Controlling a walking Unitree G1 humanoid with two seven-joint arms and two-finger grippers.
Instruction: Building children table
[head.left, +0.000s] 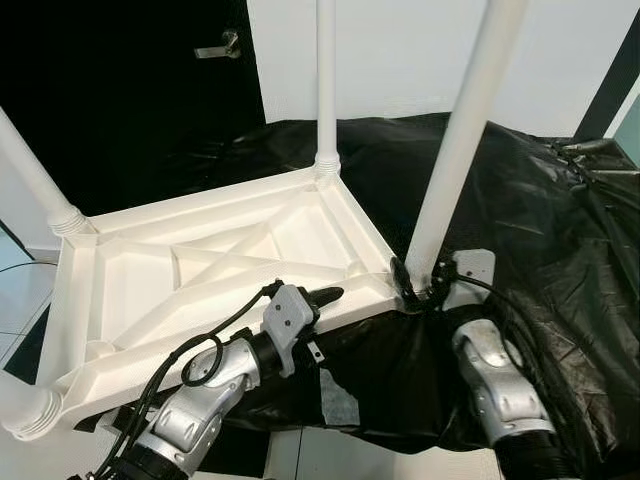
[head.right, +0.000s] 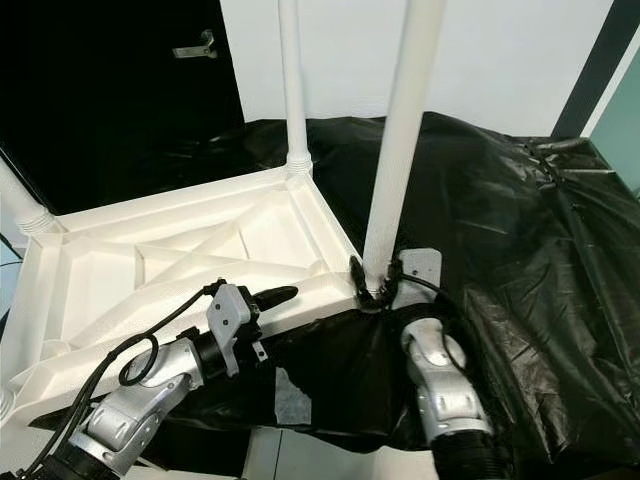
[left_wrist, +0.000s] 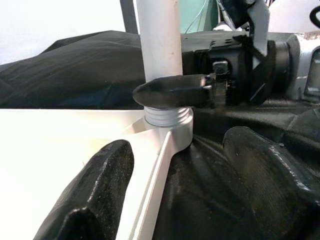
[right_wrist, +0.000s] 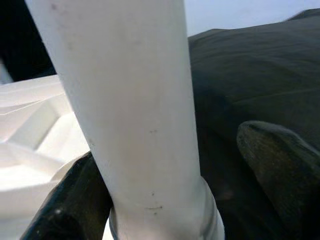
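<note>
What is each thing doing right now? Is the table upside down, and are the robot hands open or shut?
Tabletop: upside down, lying on the black sheet.
Near right leg: upright in its corner socket, right gripper around its base.
Far leg: upright in its socket.
Right gripper: at the leg's base, grip unclear.
Left gripper: open, at the tabletop's near edge.
Black sheet: spread out, wrinkled.

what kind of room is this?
Probably an indoor room at home, used as an assembly spot: a dark door with a metal lever handle, a plain white wall, and black plastic sheeting under the upturned white plastic table.
</note>
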